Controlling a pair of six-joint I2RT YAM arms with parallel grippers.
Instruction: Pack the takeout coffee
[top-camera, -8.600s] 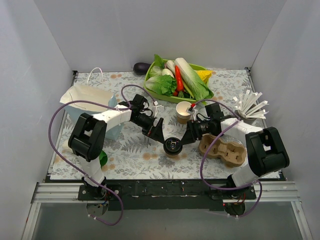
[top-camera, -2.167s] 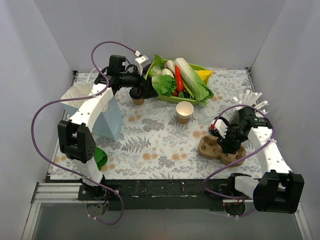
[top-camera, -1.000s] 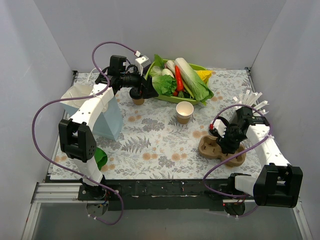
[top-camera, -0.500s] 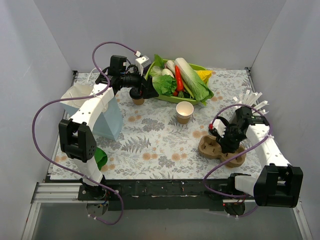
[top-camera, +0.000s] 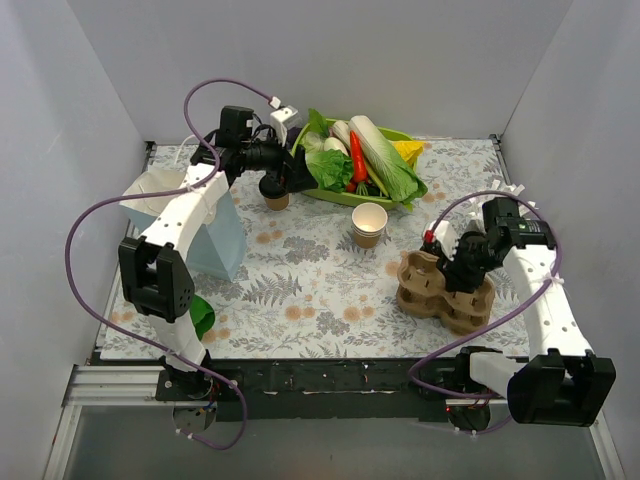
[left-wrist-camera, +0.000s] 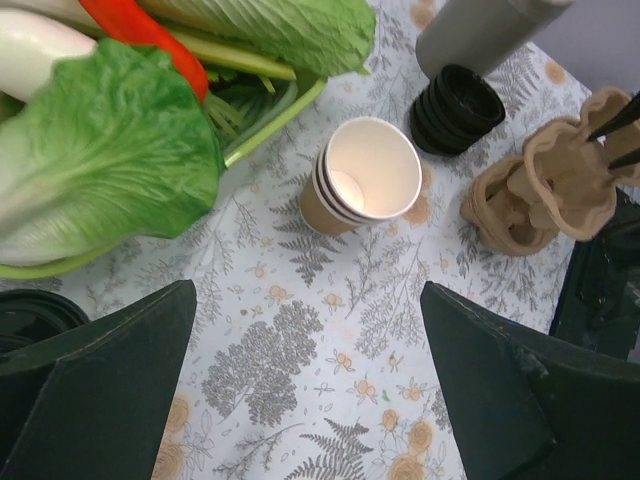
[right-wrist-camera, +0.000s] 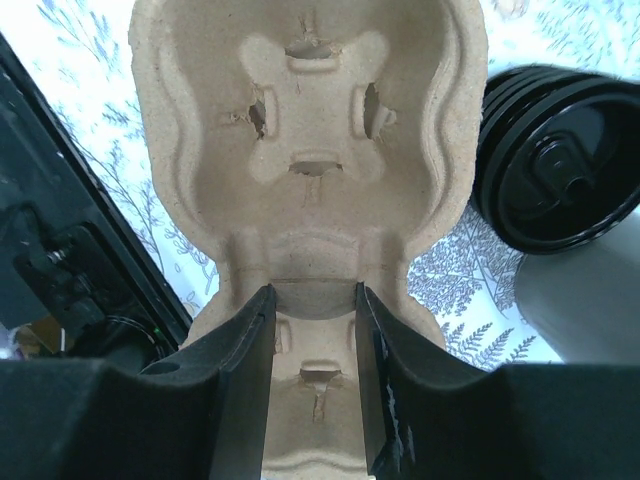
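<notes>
Left jaws spread wide, takeout coffee (top-camera: 277, 200) apparently just outside them; right jaws clamped on carrier (right-wrist-camera: 310, 200).

Hidden under left pincer (top-camera: 272, 182): takeout coffee (top-camera: 276, 201) lid; lid stack (right-wrist-camera: 560, 170) cropped by edge.

Tans and black on a print
White cloth (top-camera: 300, 280), grey ferns and orange blossoms; plain tan carrier (right-wrist-camera: 310, 150); black lid stack (right-wrist-camera: 555, 170).

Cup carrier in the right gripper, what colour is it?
Plain tan cup carrier, best seen in the right wrist view.
</notes>
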